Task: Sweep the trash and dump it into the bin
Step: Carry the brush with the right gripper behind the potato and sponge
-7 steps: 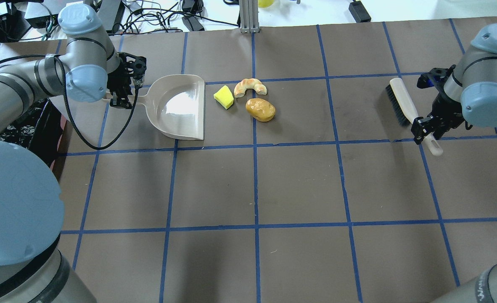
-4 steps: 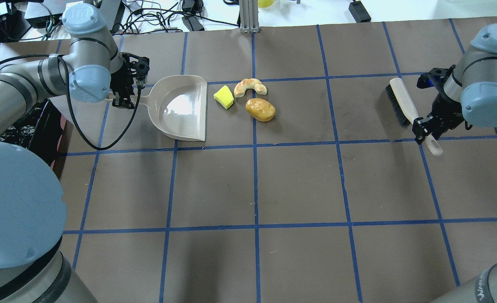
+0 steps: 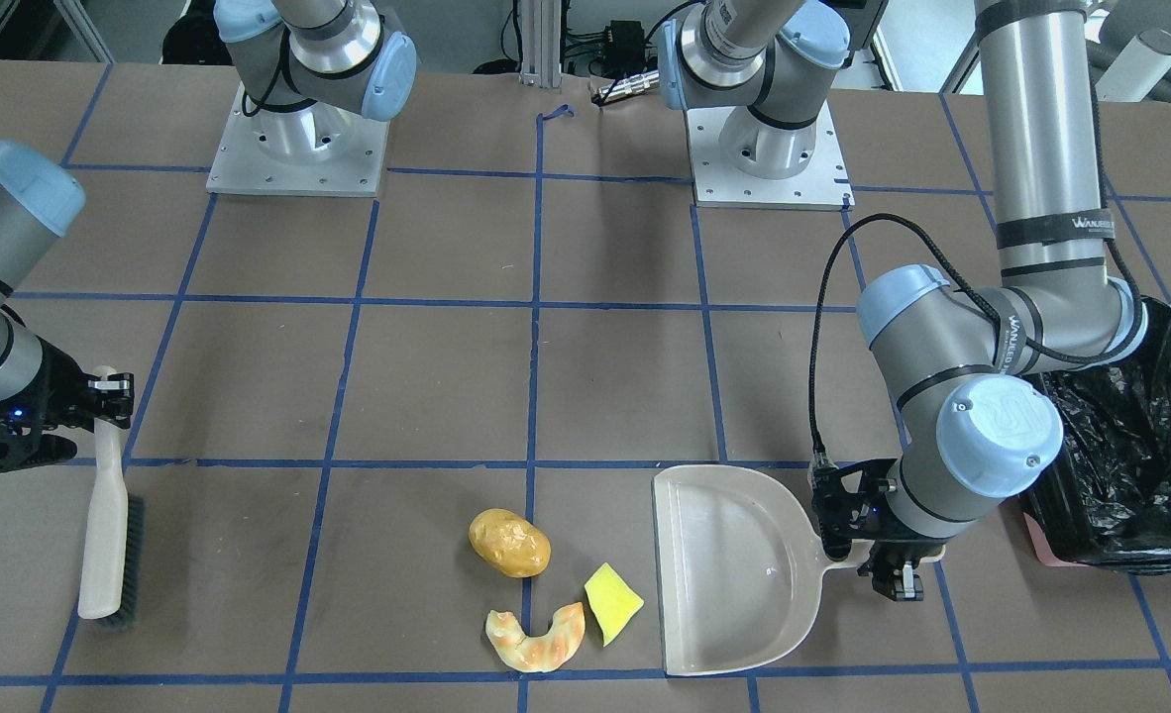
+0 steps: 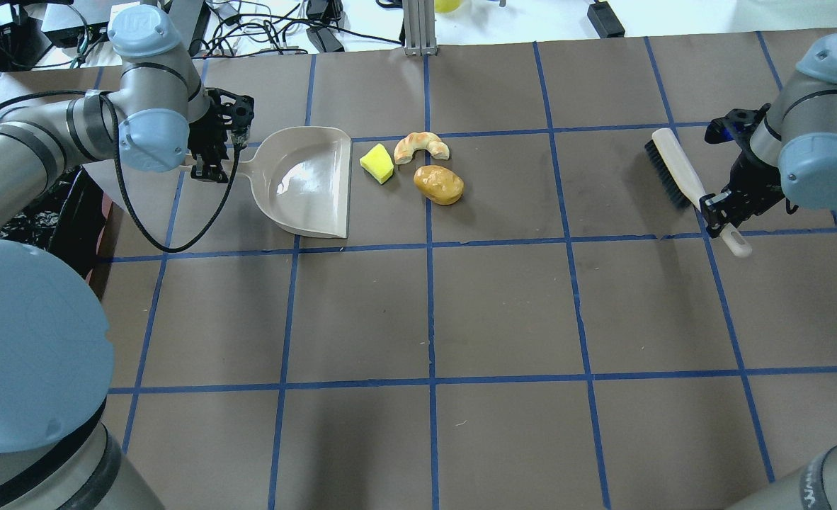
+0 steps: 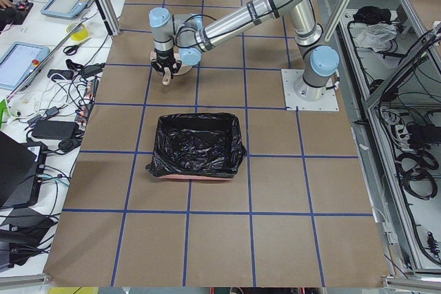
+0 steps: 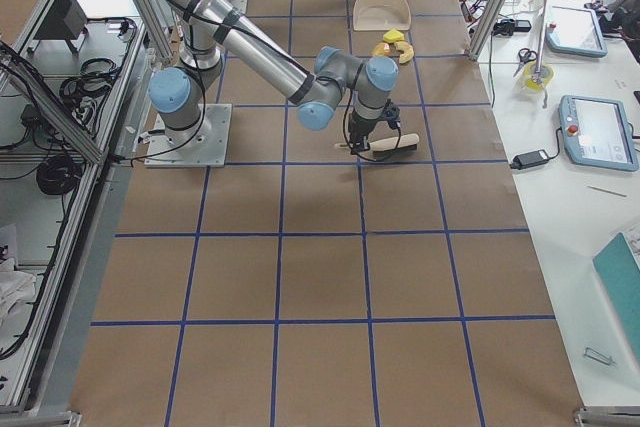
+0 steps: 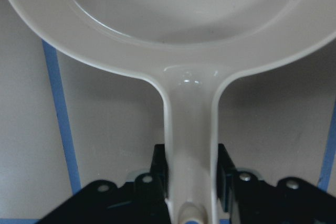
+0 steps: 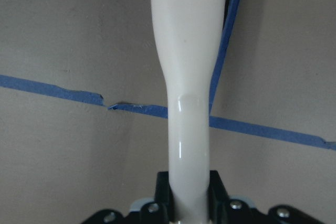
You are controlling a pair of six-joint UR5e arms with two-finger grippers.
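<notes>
You have the left gripper (image 4: 207,168) clamped on the handle of the beige dustpan (image 4: 305,183), which rests on the table (image 4: 503,304) with its open lip just beside the yellow wedge (image 4: 377,163). The croissant piece (image 4: 421,146) and the potato lump (image 4: 438,184) lie close beyond the wedge; all three sit on the table, outside the pan. Your right gripper (image 4: 717,212) is closed around the handle of the brush (image 4: 673,166), well apart from the trash. The black-lined bin (image 3: 1130,465) stands at the table's left end, beside the left arm
</notes>
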